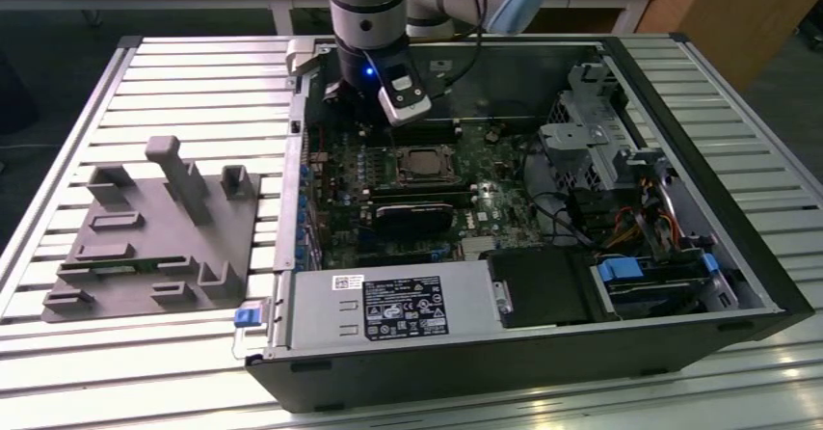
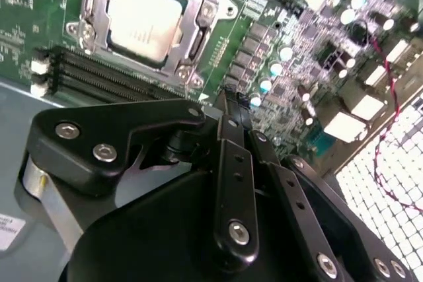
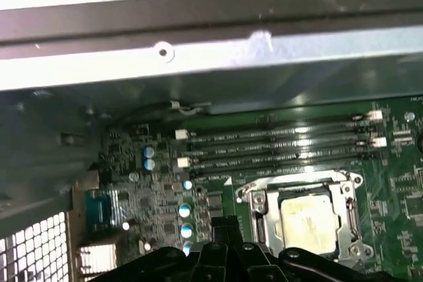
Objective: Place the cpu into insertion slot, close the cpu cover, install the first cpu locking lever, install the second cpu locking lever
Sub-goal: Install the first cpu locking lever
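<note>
At the wrist, closest in: gripper [image 2: 227, 98] has its fingers pressed together with nothing between them. The tip hangs over the board just beside one corner of the socket; I see no contact.

Next out, the cpu [image 2: 142, 18] lies flat in the insertion slot [image 1: 397, 166], tan face up and square to the rim. The cpu cover [image 2: 193, 16] is down over it, a silvery frame around the chip with the face showing through the window. Both wrist views agree on that.

Thin lever wires run along the socket's sides. Cannot tell whether either is hooked under its tab.

Judgement: placing and cover-closing look done, so the step in hand is the first locking lever. That work calls for the closed tip to bear on the lever's free end, push it down and tuck it sideways under the tab. It must stay off the memory slots [image 2: 99, 74], which lie just beside the socket.

Exterior view, clock centred on the socket:
- The arm stands at 12 o'clock, with the gripper just above the socket's far edge.
- The power supply [image 1: 385, 309] is at 6 o'clock, near the case's front wall.
- The drive cage [image 1: 585, 150] and loose cables are at 3 o'clock.
- The computer case [image 1: 515, 367] encloses all of this.
- The grey fixture tray [image 1: 154, 228] is at 9 o'clock, outside the case and well apart from it, on the slatted table [image 1: 193, 73].
- Farthest out, at 12 o'clock, are bench legs and floor.
</note>
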Robot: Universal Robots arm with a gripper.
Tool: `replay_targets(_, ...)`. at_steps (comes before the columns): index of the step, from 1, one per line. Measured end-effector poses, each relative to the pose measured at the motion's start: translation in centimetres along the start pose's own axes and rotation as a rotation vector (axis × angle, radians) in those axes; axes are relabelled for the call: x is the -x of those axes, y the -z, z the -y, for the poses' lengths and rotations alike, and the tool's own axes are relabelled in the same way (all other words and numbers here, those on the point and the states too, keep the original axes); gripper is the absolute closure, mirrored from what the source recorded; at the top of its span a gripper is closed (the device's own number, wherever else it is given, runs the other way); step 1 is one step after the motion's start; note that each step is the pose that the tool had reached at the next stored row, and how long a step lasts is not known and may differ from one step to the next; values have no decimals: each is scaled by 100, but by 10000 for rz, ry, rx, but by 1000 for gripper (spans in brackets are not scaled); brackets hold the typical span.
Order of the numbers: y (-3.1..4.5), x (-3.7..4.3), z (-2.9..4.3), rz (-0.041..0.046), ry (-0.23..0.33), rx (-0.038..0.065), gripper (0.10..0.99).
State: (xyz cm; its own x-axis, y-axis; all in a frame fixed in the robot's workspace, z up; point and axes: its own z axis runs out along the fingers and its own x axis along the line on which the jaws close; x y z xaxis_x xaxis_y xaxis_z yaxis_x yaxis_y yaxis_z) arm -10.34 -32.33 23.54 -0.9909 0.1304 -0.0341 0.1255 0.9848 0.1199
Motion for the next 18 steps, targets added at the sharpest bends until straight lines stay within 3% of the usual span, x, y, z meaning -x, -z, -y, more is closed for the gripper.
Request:
replay_targets(6,68,2,-8,-29,-11,246,980)
replay_targets(7,70,2,-8,-38,-16,334,980)
replay_targets(9,72,2,-9,-74,-31,603,980)
replay_targets(11,72,2,-8,-120,-47,955,980)
replay_targets(12,72,2,-8,-133,-52,1058,980)
replay_targets(14,72,1,-8,-142,-57,1136,980)
replay_targets(18,72,2,-8,-147,-59,1180,980)
